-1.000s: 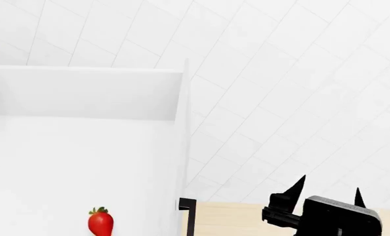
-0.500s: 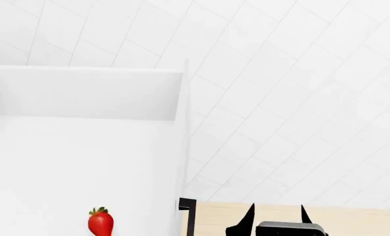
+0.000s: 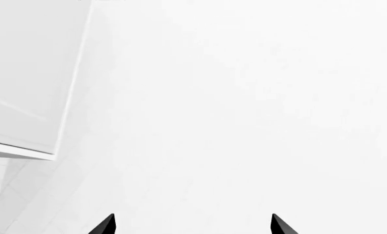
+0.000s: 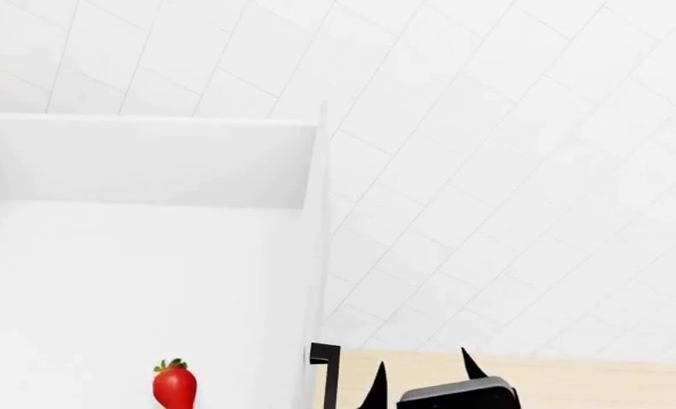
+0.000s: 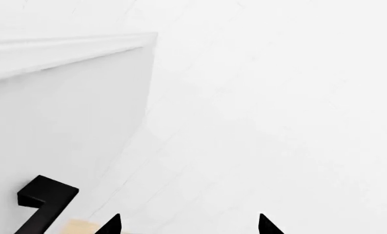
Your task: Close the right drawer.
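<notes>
Right drawer (image 4: 144,162): I am seeing it standing pulled out, its white box filling the left half of the head view, with thin plain walls, the far wall running across and the right side wall running toward me. Handle (image 4: 325,375): a black squared bar on the drawer's front, its corner showing at the near end of the right wall; it is also showing in the right wrist view (image 5: 42,200). Strawberry (image 4: 174,383): one red fruit with a green top, lying on the drawer floor near the front, left of the right wall and not touching it. Right gripper (image 4: 423,377): I am holding it low at the near edge, just to the right of the handle and apart from it, its two black fingertips spread with a clear gap between them and nothing gripped. Left gripper (image 3: 192,225): only its two black tips are showing in the left wrist view, set wide apart and grasping nothing, facing a plain white surface. Floor (image 4: 520,170): white tiles are lying to the right of the drawer. Pale wood strip (image 4: 610,379): running along the near right edge.
</notes>
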